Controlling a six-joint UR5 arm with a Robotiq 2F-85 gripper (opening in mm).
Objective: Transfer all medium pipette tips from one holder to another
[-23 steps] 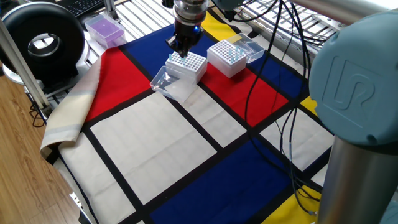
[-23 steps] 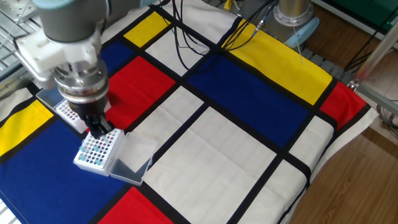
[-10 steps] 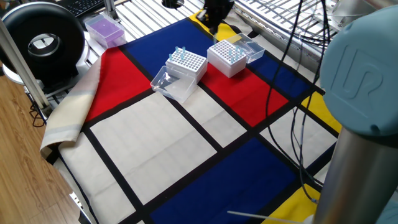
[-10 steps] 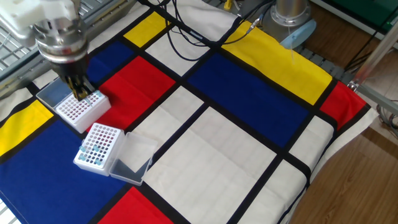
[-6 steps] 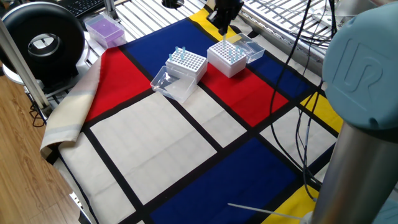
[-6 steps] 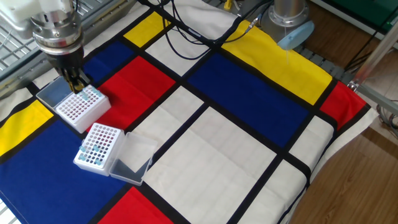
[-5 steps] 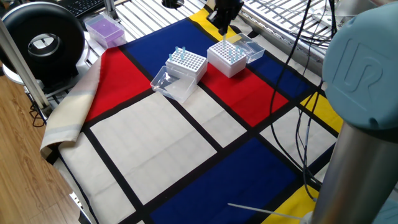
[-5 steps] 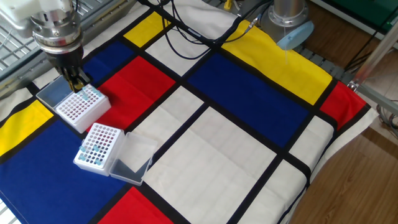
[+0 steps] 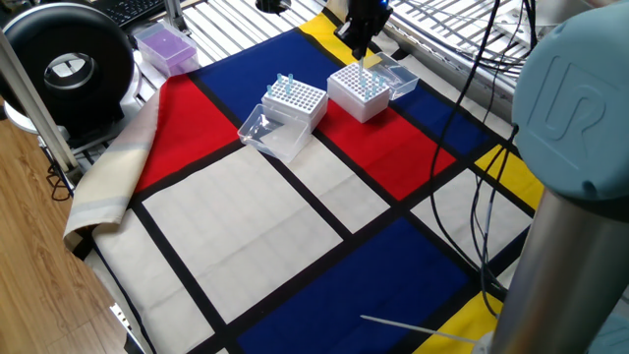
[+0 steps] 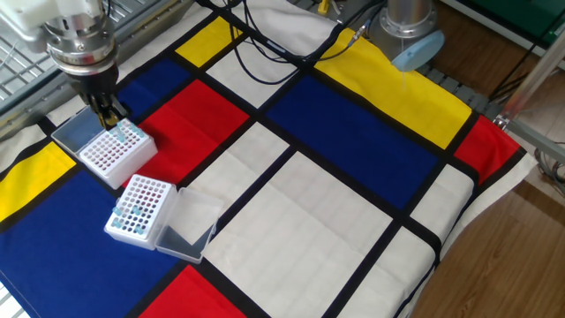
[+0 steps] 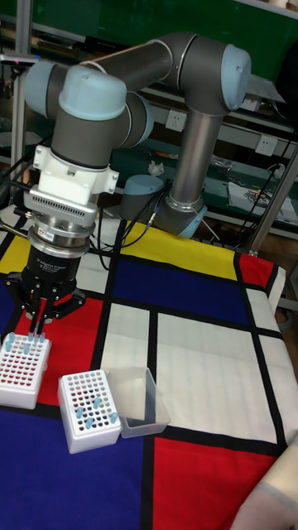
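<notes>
Two white perforated holders stand on the coloured cloth. My gripper (image 9: 360, 49) (image 10: 112, 120) (image 11: 36, 329) hangs just over the far corner of one holder (image 9: 356, 93) (image 10: 111, 154) (image 11: 20, 370), shut on a pale-blue medium pipette tip (image 9: 362, 67) that points down at the holes. A few tips (image 10: 129, 135) stand in that corner. The other holder (image 9: 298, 103) (image 10: 139, 208) (image 11: 86, 409) has several tips (image 9: 285, 86) in it and a clear lid (image 9: 266, 134) (image 10: 186, 229) (image 11: 141, 402) lying open beside it.
A second clear lid (image 9: 397, 74) (image 10: 74, 132) lies behind the holder under the gripper. A purple box (image 9: 165, 47) and a black round device (image 9: 64, 61) sit at the cloth's edge. Black cables (image 9: 462, 167) trail across the cloth near the arm's base.
Since 2.3 s ago the gripper has left the holder with the open lid and crossed to the other one. In the last half second it has sunk slightly toward that holder's corner.
</notes>
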